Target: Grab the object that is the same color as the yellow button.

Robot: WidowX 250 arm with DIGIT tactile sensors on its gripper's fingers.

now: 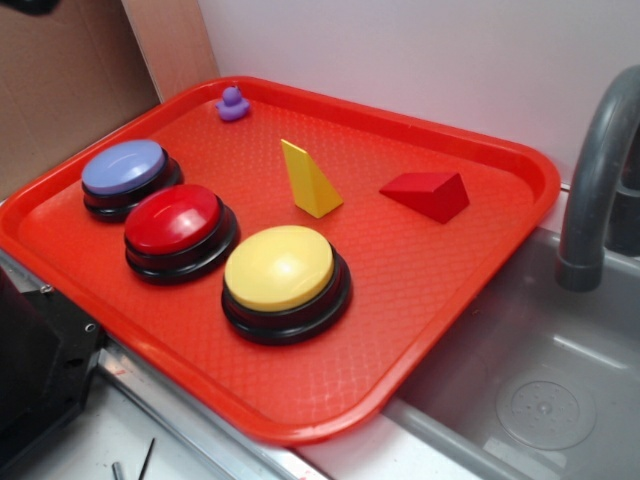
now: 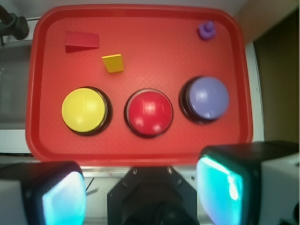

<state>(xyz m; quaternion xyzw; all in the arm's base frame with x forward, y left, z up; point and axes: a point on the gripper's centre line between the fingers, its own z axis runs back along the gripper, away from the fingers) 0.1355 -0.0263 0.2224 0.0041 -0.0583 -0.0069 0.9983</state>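
Pincer (image 2: 140, 187) seen in wrist view only: two pale pads at bottom corners, spread wide, nothing between them. Hung high over near edge of red plastic tray (image 1: 480, 300), clear of everything.

Step in hand, by judgement: approach and grab of small solid yellow wedge block (image 1: 309, 179), not yet begun.

Located behind large round yellow dome push-button on black base (image 1: 285, 280), near but apart, standing upright on its base, roughly mid-tray. In wrist view, up and a little right of yellow button, with red solid wedge block (image 2: 81, 41) just beyond and to its left.

How to do it well:
- Needed forward travel past row of buttons, then straight descent.
- Best closed across flat parallel faces, not sloped one; slip upward likely on slope.
- Kept low on block, near base; top narrow.
- Kept clear of yellow dome on descent.
- Red wedge close; wide spread could nudge it.

Count, near to far:
- Pincer pads: 2.
- Dome buttons: 3 — yellow, red (image 1: 180, 228), lavender-blue (image 1: 128, 175).
- Wedge blocks: 2 — yellow, red.
- Small purple duck (image 1: 233, 103): 1, far corner.
- Tray: 1.
- Grey faucet (image 1: 600, 180) over sink, beside tray: 1.
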